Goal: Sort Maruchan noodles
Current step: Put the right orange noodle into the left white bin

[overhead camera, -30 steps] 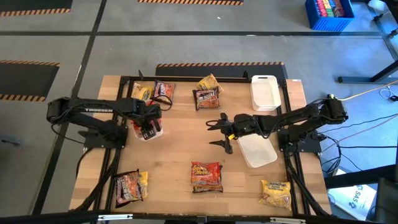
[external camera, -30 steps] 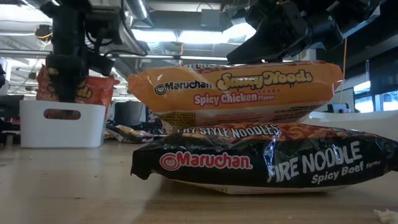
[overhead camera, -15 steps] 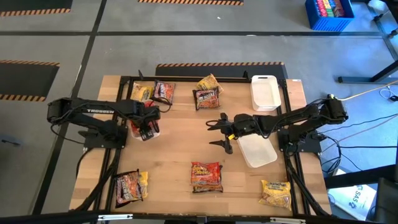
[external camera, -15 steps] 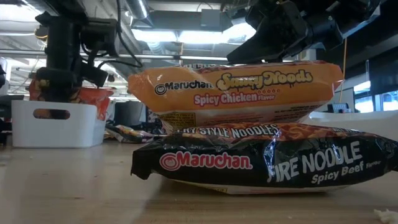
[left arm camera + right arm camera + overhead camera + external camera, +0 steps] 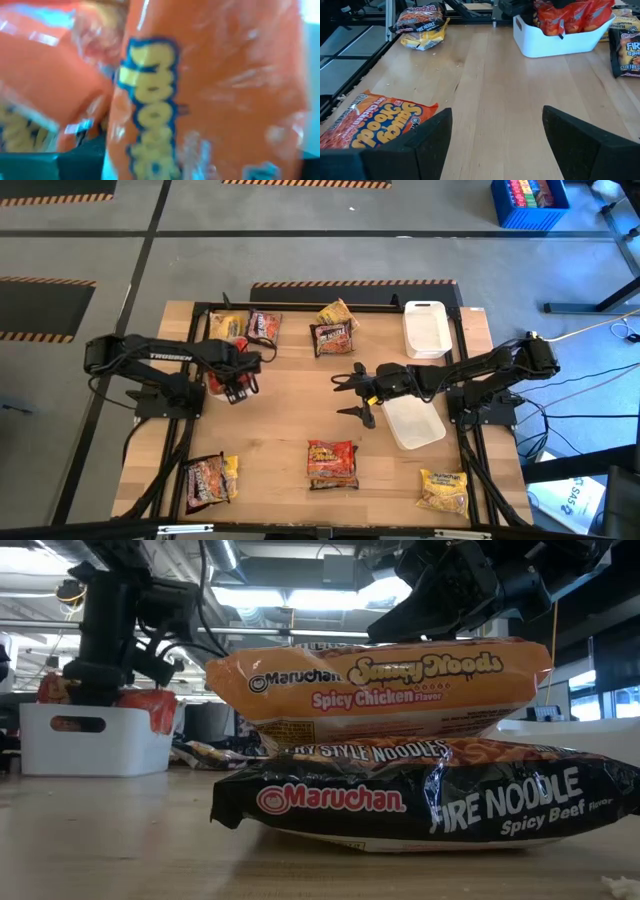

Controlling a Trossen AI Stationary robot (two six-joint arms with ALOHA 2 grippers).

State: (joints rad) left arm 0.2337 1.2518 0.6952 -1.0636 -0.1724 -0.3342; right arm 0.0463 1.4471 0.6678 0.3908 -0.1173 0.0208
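Left pincer [image 5: 238, 383] over the bin [image 5: 85, 738] (grip unclear); right pincer [image 5: 350, 392] gapes empty; packets [image 5: 332, 464] crinkly, light—pinch an edge.

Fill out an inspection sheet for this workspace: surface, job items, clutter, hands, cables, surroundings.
Surface: bare wooden table, a few crumbs.
Job items: red-orange packets in the white bin under the left arm; packets along the far edge; a yellow packet and two stacked pairs along the near edge.
Clutter: two empty white trays on the right side.
Hands: left hand at the bin, fingers hidden; right hand open above mid-table, empty.
Cables: loose cables on the floor to the right.
Surroundings: blue crate on the floor, hazard-striped tape.
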